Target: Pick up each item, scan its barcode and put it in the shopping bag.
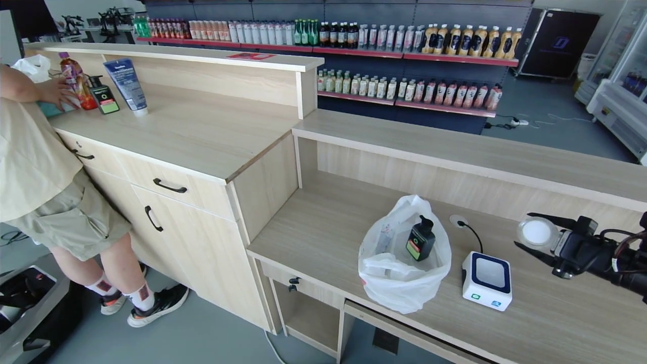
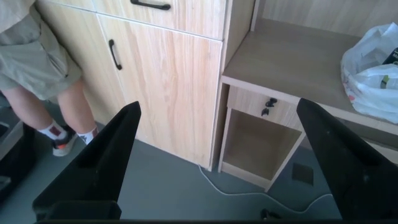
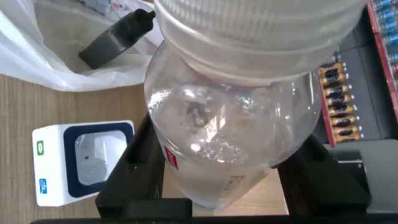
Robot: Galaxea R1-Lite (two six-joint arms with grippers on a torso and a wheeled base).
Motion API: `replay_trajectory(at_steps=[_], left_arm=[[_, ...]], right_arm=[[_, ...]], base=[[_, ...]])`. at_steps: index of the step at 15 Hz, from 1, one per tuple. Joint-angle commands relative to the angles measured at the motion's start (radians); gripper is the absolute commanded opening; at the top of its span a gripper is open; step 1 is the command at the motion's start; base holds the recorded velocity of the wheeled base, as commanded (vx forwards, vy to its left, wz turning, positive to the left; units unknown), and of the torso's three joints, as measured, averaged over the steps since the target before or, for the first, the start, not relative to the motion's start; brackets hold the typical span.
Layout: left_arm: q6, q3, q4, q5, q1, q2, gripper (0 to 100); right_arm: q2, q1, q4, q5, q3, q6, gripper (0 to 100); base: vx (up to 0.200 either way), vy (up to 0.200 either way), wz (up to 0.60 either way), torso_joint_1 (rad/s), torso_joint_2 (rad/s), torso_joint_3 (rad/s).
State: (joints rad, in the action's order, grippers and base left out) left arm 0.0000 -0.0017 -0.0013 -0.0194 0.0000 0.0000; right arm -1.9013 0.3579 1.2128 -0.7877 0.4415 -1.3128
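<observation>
My right gripper (image 1: pixel 532 231) is shut on a clear plastic bottle (image 3: pixel 230 124) with a white cap (image 1: pixel 537 232), held above the lower counter to the right of the white barcode scanner (image 1: pixel 487 279). The scanner (image 3: pixel 84 160) lies just below and beside the bottle. Left of the scanner stands the open white shopping bag (image 1: pixel 399 275), and a black pump bottle (image 1: pixel 420 240) sits inside it. Out over the floor in front of the cabinet, my left gripper (image 2: pixel 211 168) hangs open and holds nothing.
On the raised counter (image 1: pixel 192 136) at the far left stand a blue tube (image 1: pixel 126 83), a black pump bottle (image 1: pixel 103 96) and a juice bottle (image 1: pixel 76 78) that a person's hand touches. A cable (image 1: pixel 472 235) runs behind the scanner. Drink shelves line the back.
</observation>
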Motion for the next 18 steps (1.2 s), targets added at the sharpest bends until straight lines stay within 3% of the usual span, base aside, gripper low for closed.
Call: replay_trajectory(at_steps=[1, 10, 18], left_arm=[[0.0, 0.0, 0.0, 0.001, 0.0, 0.0, 100], [0.0, 0.0, 0.0, 0.001, 0.0, 0.0, 100], [0.0, 0.0, 0.0, 0.001, 0.0, 0.0, 100]], right_arm=[[-0.058, 0.027, -0.01, -0.031, 0.002, -0.013, 0], [-0.183, 0.049, 0.08, -0.154, 0.036, -0.082, 0], [-0.279, 0.046, 0.131, -0.17, 0.094, -0.109, 0]], base=[[0.0, 0.0, 0.0, 0.0, 0.0, 0.0], [0.0, 0.0, 0.0, 0.0, 0.0, 0.0], [0.0, 0.0, 0.0, 0.0, 0.0, 0.0]])
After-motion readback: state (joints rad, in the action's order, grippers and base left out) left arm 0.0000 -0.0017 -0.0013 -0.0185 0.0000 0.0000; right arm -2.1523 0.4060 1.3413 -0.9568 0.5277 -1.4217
